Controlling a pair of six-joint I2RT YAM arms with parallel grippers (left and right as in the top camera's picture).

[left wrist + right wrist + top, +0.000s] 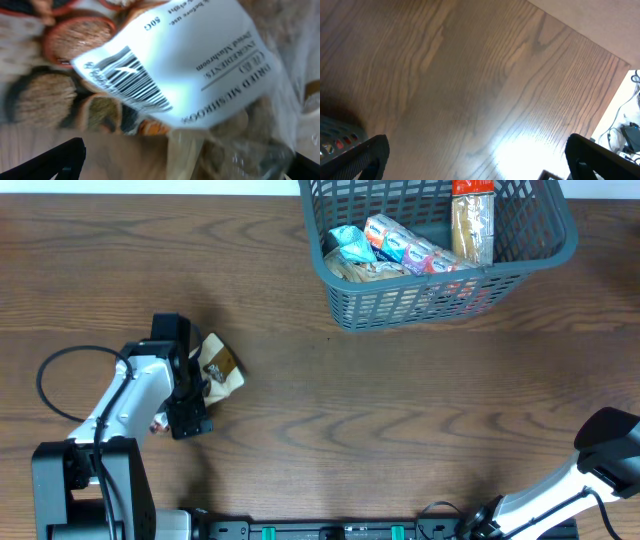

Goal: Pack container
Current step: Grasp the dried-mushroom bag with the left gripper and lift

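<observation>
The container, a grey-blue mesh basket (440, 295), stands at the back right and holds several snack packets, among them a tall cracker pack (473, 225). A clear packet of dried mushrooms with a white barcode label (220, 367) lies on the table at the left. My left gripper (200, 388) is right at it. In the left wrist view the packet (190, 65) fills the frame and the left gripper's fingers (180, 167) are spread wide at the bottom corners. My right gripper (475, 160) is open and empty over bare wood.
The right arm (608, 442) sits at the front right corner. A corner of the basket (335, 136) shows at the lower left of the right wrist view. The table's edge (615, 60) and cables lie at the right of that view.
</observation>
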